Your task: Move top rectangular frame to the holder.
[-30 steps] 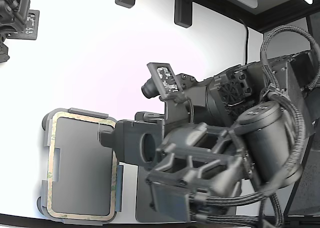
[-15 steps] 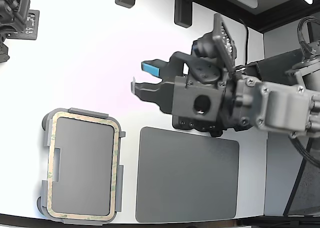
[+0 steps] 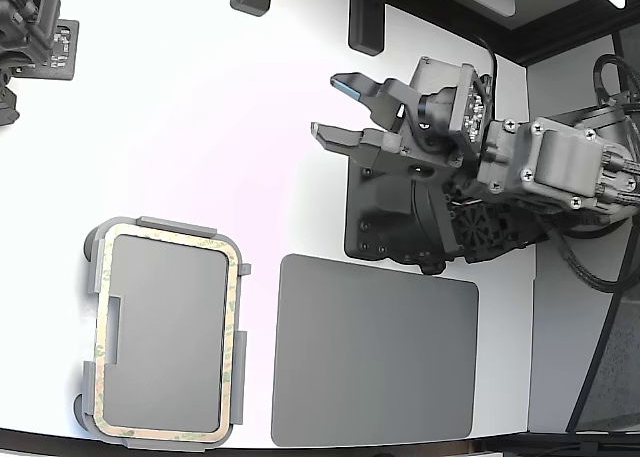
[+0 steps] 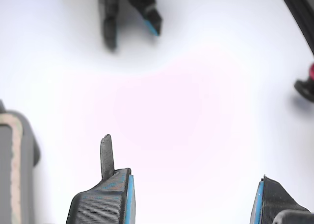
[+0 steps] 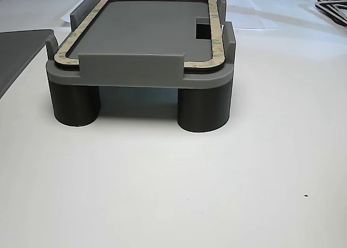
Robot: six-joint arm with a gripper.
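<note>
A: Tan-beige with green mottling, the top rectangular frame [image 3: 166, 335] lies flat in the holder [image 3: 92, 277], its outline running just inside the raised tabs on all sides. Open centre shows the dark inner floor of the holder.

B: Confirmed from the low other view. Frame [image 5: 216, 30] sits level on the holder's [image 5: 130, 73] upper deck, between the upright tabs; holder stands on round dark legs on the white table [image 5: 173, 194].

A: Gripper [image 3: 338, 105]?

B: Released. Jaws stand spread, nothing between them. In the exterior view it hangs over bare table, well apart from the holder, up and toward that view's right of it.

A: Wrist view agrees: two dark ribbed fingers [image 4: 100, 204] with blue pads, a wide gap of white table [image 4: 186, 111] between. A thin dark blade rises off one finger.

B: Anything of the holder in that view?

A: A sliver only, at the picture's edge: grey rim [image 4: 30, 140] and a strip of the tan frame [image 4: 14, 160]. Well apart from the fingertips.

B: Dark grey flat mat [image 3: 375, 352] lies just beside the holder, on the exterior view's right of it, not touching. The arm's dark base block sits beyond the mat, farther from the holder.

A: Second gripper [image 4: 130, 13], dark with a blue pad, blurred, far across the table from the holder. Its state I cannot tell.
</note>
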